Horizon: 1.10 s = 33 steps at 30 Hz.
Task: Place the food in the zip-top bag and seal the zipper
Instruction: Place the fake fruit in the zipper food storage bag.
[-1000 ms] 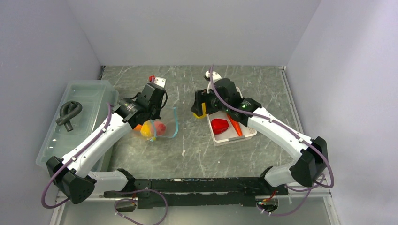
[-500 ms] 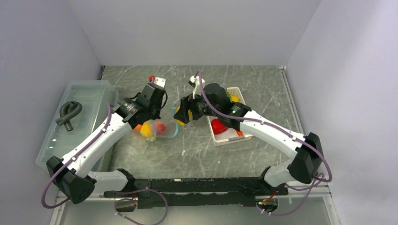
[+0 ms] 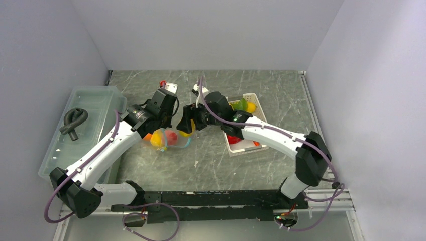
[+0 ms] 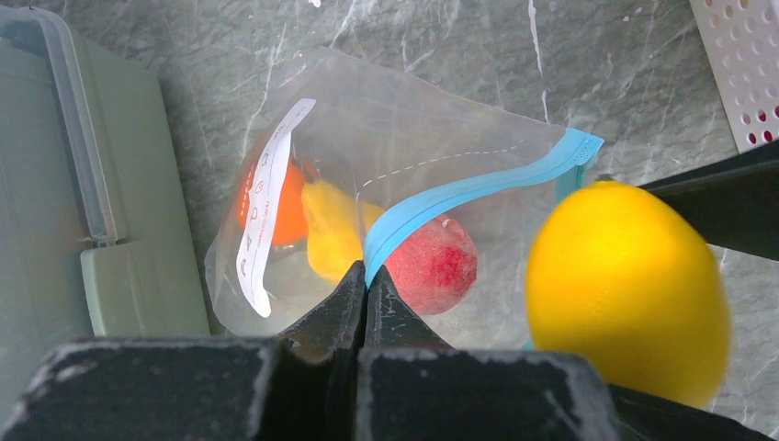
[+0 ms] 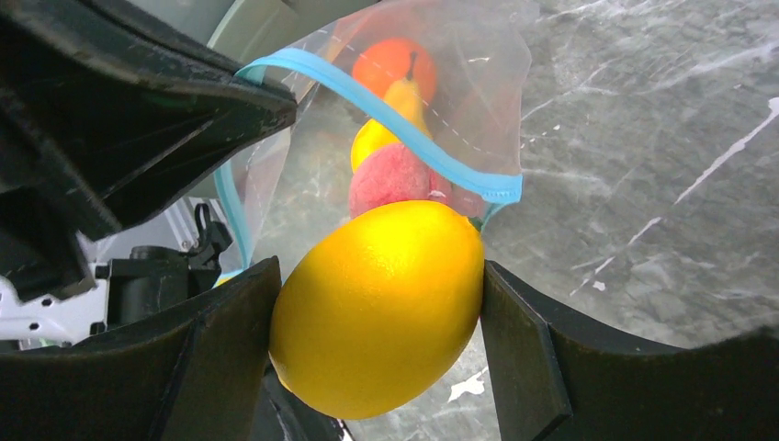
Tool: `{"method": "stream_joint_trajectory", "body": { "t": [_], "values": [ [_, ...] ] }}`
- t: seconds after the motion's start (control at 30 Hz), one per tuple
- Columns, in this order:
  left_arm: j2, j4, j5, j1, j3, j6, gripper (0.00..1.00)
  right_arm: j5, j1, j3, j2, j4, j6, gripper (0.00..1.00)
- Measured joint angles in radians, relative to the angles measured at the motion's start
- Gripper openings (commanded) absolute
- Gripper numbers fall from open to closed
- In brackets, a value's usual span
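The clear zip-top bag (image 3: 168, 138) lies on the table with an orange fruit (image 4: 276, 204), a yellow fruit (image 4: 331, 237) and a red fruit (image 4: 434, 265) inside. My left gripper (image 4: 366, 274) is shut on the teal zipper (image 4: 459, 193) and holds one lip of the mouth up. My right gripper (image 5: 377, 308) is shut on a yellow lemon-shaped fruit (image 5: 377, 303), which hangs right at the bag's open mouth (image 5: 404, 124), just outside it. Seen from above, the right gripper (image 3: 187, 125) sits close beside the left gripper (image 3: 170, 123).
A white perforated basket (image 3: 259, 98) stands to the right, with a red pepper (image 3: 232, 139), a green piece (image 3: 241, 104) and a yellow fruit (image 3: 250, 107) in it, partly under the right arm. A translucent lidded bin (image 3: 95, 100) with a black hose (image 3: 74, 122) on it fills the left side.
My right arm has swung left from the basket to the bag's mouth, carrying the yellow fruit. The left arm and the bag have stayed put.
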<state>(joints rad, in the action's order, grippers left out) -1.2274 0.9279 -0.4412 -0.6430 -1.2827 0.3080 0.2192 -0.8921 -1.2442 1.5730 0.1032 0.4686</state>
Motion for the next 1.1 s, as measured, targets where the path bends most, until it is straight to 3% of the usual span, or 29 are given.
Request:
{"method": "stream_joint_trajectory", "body": {
  "t": [0.4,0.63,1.1],
  "values": [
    [0.0,0.0,0.003,0.0,0.0,0.0,0.0,-0.021,-0.022,-0.095,0.14,-0.03,0.068,0.56],
    [0.0,0.0,0.012,0.0,0.0,0.0,0.0,-0.089,-0.023,-0.119,0.172,-0.038,0.119,0.62],
    [0.0,-0.004,0.032,0.0,0.0,0.0,0.0,-0.185,-0.024,-0.176,0.226,-0.041,0.193,0.91]
  ]
}}
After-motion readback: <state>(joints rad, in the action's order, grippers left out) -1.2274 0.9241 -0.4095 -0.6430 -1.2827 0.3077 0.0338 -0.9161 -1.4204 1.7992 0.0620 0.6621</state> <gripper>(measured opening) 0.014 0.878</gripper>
